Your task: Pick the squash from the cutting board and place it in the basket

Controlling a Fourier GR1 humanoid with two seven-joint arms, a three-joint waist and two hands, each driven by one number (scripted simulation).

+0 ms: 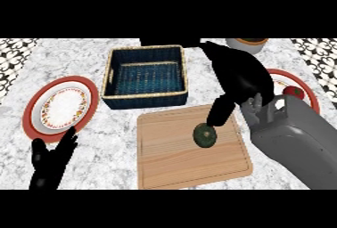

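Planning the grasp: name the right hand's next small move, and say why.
Probably draw the right hand back slightly to bring the squash between its thumb and fingers: the fingers point forward and left, past it, open, and the squash lies unheld on the cutting board.

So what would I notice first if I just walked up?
Probably the big black right hand in the middle, its fingers pointing forward and its thumb by the dark green squash on the wooden cutting board. Just behind the board sits a blue basket, and a red-rimmed plate lies at the left.
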